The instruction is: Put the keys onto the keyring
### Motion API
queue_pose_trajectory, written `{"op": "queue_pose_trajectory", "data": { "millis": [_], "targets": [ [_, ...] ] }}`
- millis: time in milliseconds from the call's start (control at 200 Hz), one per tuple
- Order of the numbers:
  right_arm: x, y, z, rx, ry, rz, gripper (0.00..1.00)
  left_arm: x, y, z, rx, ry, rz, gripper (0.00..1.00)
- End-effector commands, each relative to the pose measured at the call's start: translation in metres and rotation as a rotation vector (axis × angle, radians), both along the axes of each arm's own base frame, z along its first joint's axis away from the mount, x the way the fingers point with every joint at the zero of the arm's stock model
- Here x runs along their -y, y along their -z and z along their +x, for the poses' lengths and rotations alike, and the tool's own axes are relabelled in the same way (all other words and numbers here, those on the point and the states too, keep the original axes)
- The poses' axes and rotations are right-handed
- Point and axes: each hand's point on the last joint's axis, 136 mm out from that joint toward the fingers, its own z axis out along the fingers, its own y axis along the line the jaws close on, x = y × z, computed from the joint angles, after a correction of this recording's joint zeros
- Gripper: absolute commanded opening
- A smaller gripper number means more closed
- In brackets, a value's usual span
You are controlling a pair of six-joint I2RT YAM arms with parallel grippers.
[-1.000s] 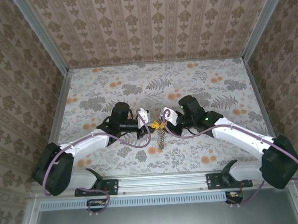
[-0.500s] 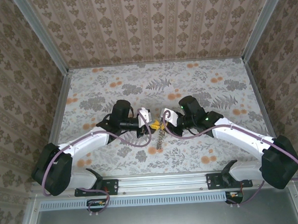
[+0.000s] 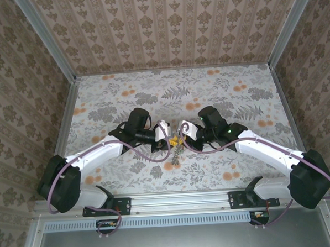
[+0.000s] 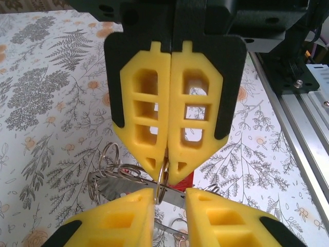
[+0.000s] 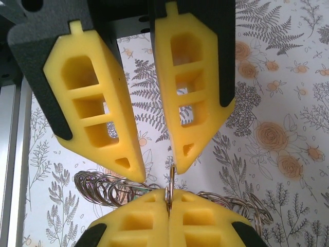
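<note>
**Top external view.** The two arms meet at the centre of the floral table (image 3: 235,97). The left gripper (image 3: 170,137) and the right gripper (image 3: 180,138) face each other tip to tip, just right of the frame's middle. A string of metal rings (image 3: 177,151) hangs below the tips toward the bottom of the frame. At this size it cannot be told how wide either gripper stands.

**Left wrist view.** The left gripper (image 4: 169,206) occupies the bottom edge, its yellow fingers set narrowly apart. The right gripper (image 4: 168,167) comes down from the top with its fingers pressed together. It pinches the keyring (image 4: 163,181), a thin wire ring standing on edge in the gap of the left gripper. The keys (image 4: 115,186) lie as flat metal at lower left, beside loose rings (image 4: 110,153). A red piece (image 4: 188,179) shows just right of the keyring.

**Right wrist view.** The right gripper (image 5: 169,203) at the bottom is closed on the keyring (image 5: 171,177), which rises from the seam. The left gripper (image 5: 157,167) above has its fingers apart. More rings (image 5: 100,188) cluster at lower left.
</note>
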Motion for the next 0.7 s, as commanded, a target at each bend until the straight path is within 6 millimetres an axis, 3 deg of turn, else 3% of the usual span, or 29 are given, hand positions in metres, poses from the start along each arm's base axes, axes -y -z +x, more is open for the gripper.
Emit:
{"op": "queue_pose_trajectory", "data": {
  "millis": [0,580,695],
  "targets": [
    [-0.003,-0.021,-0.001,0.05,-0.029,0.047,0.01,0.005,-0.006,-0.002,0.012,0.038,-0.004,0.23],
    [-0.006,-0.024,-0.001,0.051,-0.036,0.07,0.02,0.015,-0.015,-0.002,-0.008,0.068,-0.05,0.18],
    [-0.007,-0.024,0.0,0.047,-0.033,0.075,0.03,0.017,-0.018,-0.003,-0.002,0.075,-0.061,0.12]
  ]
}}
